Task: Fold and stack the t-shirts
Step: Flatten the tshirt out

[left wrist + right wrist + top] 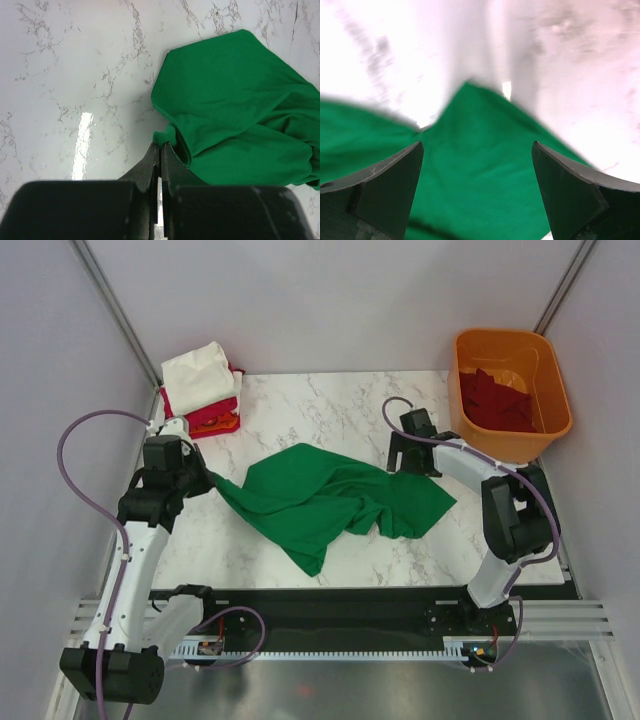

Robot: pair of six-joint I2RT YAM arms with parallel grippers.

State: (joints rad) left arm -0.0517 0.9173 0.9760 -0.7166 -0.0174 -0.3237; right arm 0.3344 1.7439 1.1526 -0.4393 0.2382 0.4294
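A bright green t-shirt (330,498) lies crumpled in the middle of the marble table. My left gripper (207,483) is shut on its left edge; in the left wrist view the closed fingertips (161,146) pinch a small fold of the green t-shirt (235,110). My right gripper (408,462) is open and hovers over the shirt's upper right corner; in the right wrist view the gripper (477,150) stands wide over the green t-shirt (480,180). A stack of folded shirts (203,388), cream-white on top of red and orange, sits at the back left.
An orange plastic tub (511,390) stands at the back right and holds dark maroon cloth (492,398). The table's left edge runs close to my left arm. Grey walls enclose the table on three sides.
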